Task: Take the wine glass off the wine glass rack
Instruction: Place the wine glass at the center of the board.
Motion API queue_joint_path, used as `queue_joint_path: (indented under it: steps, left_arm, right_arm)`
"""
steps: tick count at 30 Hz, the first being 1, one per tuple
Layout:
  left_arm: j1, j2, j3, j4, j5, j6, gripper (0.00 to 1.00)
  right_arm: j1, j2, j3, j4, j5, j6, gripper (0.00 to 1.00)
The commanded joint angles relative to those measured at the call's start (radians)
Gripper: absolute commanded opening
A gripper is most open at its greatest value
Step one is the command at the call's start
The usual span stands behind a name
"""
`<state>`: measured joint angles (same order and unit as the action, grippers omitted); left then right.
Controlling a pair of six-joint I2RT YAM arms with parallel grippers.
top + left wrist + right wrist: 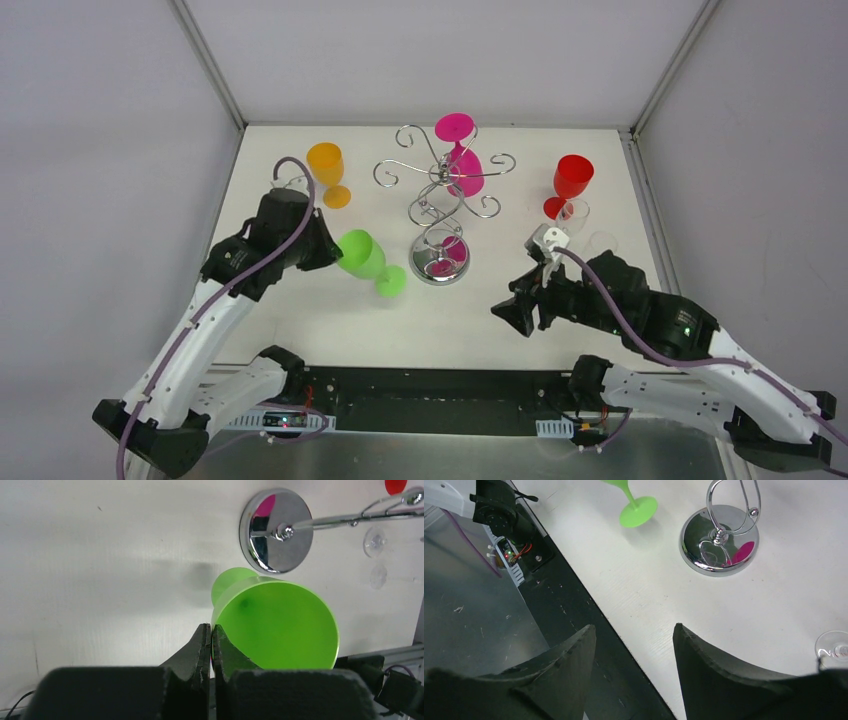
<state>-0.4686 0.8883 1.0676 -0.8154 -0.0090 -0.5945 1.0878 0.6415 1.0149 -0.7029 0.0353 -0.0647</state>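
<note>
The left arm [215, 310] is reaching forward and inward from its base, its wrist angled toward the middle of the table [470, 330]. The left gripper [212, 632] is clenching the rim of the green wine glass [277, 625], one finger inside the bowl and one outside. That glass is off the wine glass rack [437, 176] and is tilting just left of the rack's round base [704, 545], with its foot pointing toward the base. Whether the foot is touching the table cannot be told.

The right arm [690, 340] is bending back across the near right of the table. The right gripper [634, 626] is hanging with its fingers spread and nothing between them, over the table's near edge.

The left claw's body is covering the near rim of the green bowl in the top view. The right wrist view is cutting off the rack above its lower loops.

Four coloured glasses are showing. The green one is in the claw, and a pink wine glass [466, 172] is hanging upside down on the rack. An orange glass [326, 162] is standing at the far left and a red glass [572, 176] at the far right. Clear glasses [374, 541] are standing by the red one, too faint to count.
</note>
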Motion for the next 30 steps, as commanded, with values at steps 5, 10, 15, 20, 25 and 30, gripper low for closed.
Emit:
queue_joint_path:
  steps: [5, 10, 15, 20, 25, 30]
  left_arm:
    - [0.178, 0.135, 0.167, -0.062, -0.069, 0.125, 0.0]
    - [0.265, 0.249, 0.276, -0.082, -0.108, 0.163, 0.0]
    - [0.322, 0.329, 0.334, -0.082, -0.125, 0.173, 0.0]
    - [0.366, 0.403, 0.383, -0.074, -0.148, 0.186, 0.0]
    - [0.384, 0.49, 0.424, -0.061, -0.196, 0.194, 0.0]
    - [0.407, 0.555, 0.437, -0.015, -0.204, 0.189, 0.0]
  right_arm:
    - [-0.003, -0.024, -0.018, 0.014, 0.075, 0.063, 0.63]
    - [-0.004, -0.018, -0.013, -0.001, 0.084, 0.119, 0.63]
    - [-0.003, -0.038, -0.026, -0.004, 0.074, 0.149, 0.63]
    - [-0.003, -0.079, -0.045, -0.005, 0.083, 0.156, 0.63]
    - [-0.004, -0.097, -0.044, -0.023, 0.077, 0.156, 0.63]
    - [-0.003, -0.122, -0.049, -0.033, 0.08, 0.153, 0.64]
